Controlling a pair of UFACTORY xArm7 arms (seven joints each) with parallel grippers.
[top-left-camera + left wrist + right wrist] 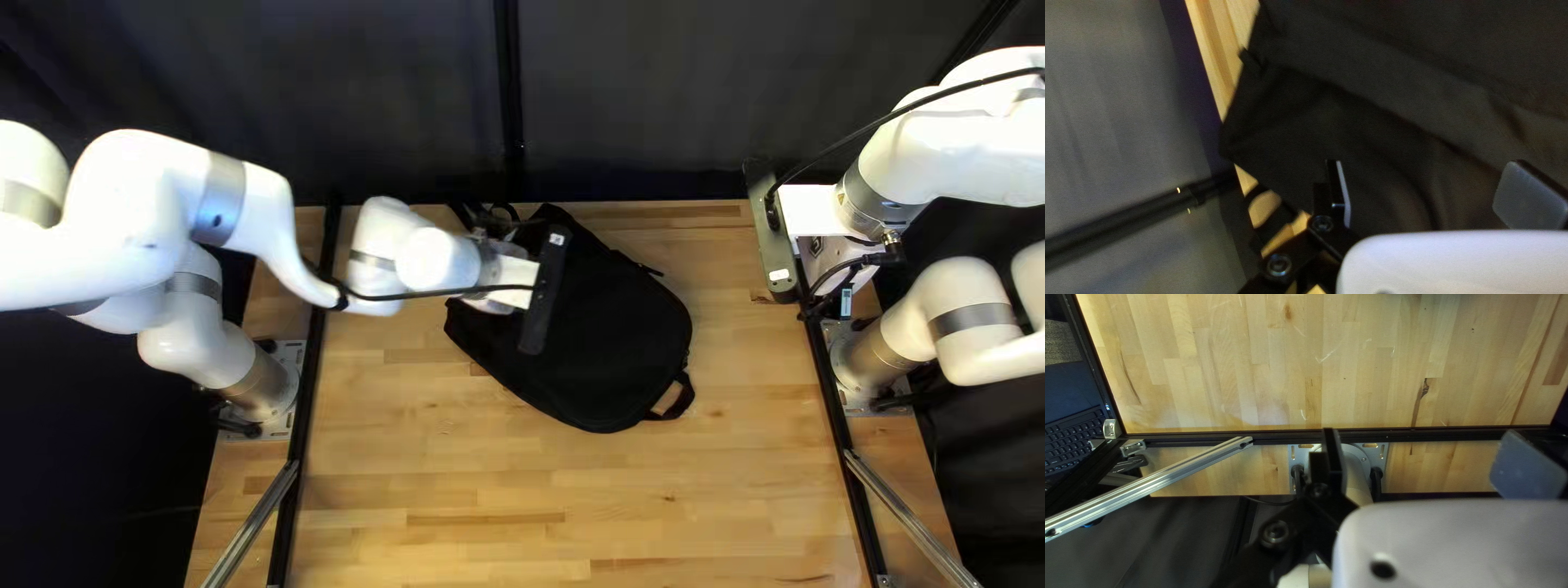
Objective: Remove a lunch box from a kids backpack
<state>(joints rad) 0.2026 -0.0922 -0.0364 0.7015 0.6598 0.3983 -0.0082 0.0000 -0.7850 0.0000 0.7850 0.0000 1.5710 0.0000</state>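
A black backpack [610, 338] lies at the middle of the top left view, its top handle toward the lower right. My left gripper [503, 270] is over its upper-left end, fingertips hidden there. Black backpack cloth [1372, 125] spreads ahead of and beneath my left gripper [1433, 193] in the left wrist view; its fingers stand wide apart, not closed on cloth. My right gripper [830, 261] hangs by the right table edge, away from the backpack. In the right wrist view, my right gripper [1429, 465] is open with nothing held. No lunch box is visible.
Dark rails [836, 403] line the table's sides, with metal braces [909, 528] near the front corners. A dark curtain [653, 98] hangs behind the far edge. The right arm's base [871, 365] stands close to its gripper. Straps [1271, 212] lie beside the left gripper.
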